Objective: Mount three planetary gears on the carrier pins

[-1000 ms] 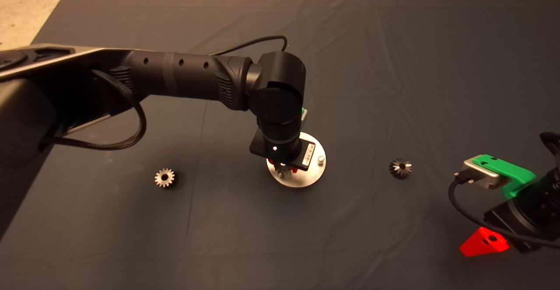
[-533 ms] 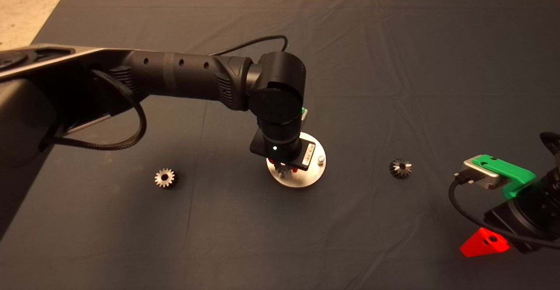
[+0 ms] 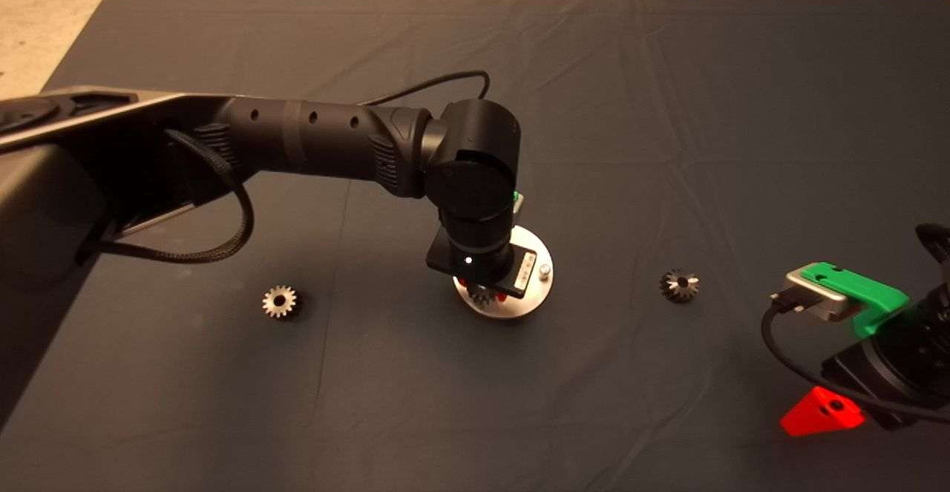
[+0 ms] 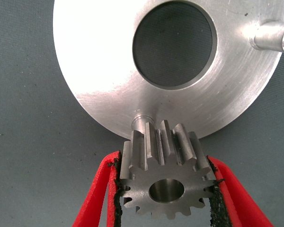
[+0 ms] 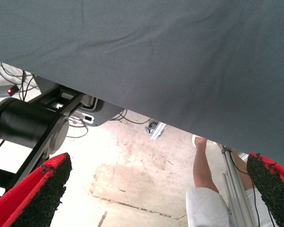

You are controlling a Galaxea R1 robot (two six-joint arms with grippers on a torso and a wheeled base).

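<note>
Left tool [image 4: 166, 189] grips one gear [image 4: 166, 168] between its pads, just above the disc's [image 3: 536, 293] near-left pin [image 4: 141, 119]; bore sits slightly off the pin's axis. Two gears [image 3: 280, 302] [image 3: 679, 285] lie left and right. Right tool [image 5: 161, 189] waits wide open, empty, near right.

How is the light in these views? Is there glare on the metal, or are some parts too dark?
Head view: warm, dim light; the left arm hides much of the silver disc. Left wrist view: bright and even; the disc face looks washed out, but the held gear shows sharp teeth. Right wrist view: the floor beyond the mat is overexposed.
</note>
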